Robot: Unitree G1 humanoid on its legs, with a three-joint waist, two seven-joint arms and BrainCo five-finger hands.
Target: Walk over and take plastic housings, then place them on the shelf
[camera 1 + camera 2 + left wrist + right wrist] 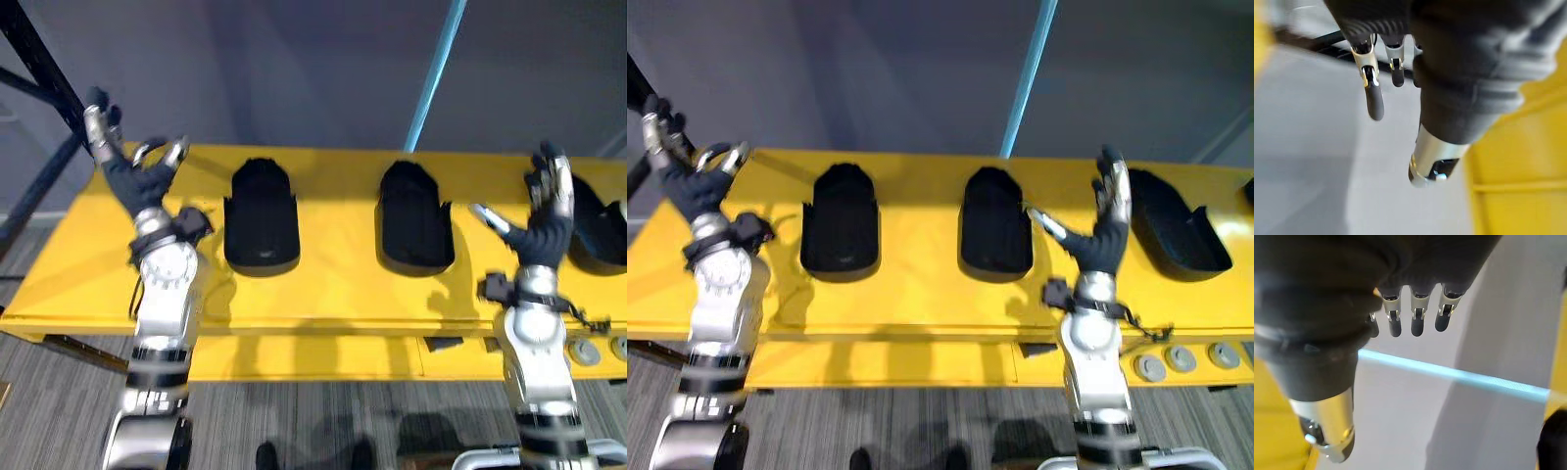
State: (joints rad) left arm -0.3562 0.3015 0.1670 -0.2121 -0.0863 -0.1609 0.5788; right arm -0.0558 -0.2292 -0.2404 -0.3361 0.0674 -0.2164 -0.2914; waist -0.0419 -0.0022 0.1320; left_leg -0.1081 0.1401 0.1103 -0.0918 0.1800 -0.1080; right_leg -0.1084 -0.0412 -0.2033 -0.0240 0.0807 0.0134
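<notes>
Three round grey things lie on the lower shelf of the yellow counter point(333, 284), toward its right end, above the grey striped floor point(323, 411). Over the counter's left end we hold our left hand point(137, 181) raised, its fingers straight and spread, with nothing in it. Over the counter's right half our right hand point(1104, 240) is raised the same way, fingers straight and apart, also empty. Neither hand touches the counter. Farther in, the task's black plastic housings lie in a row across the counter's middle, well apart from one another. The left housing point(261, 217) and the middle housing point(415, 217) lie front to back. The right housing point(1174, 230) is turned at a slant near the counter's right end. Beyond the counter's back edge rises a grey wall point(872, 69) with a light blue strip point(1029, 69). A dark frame bar point(39, 59) slants past the counter's left end.
</notes>
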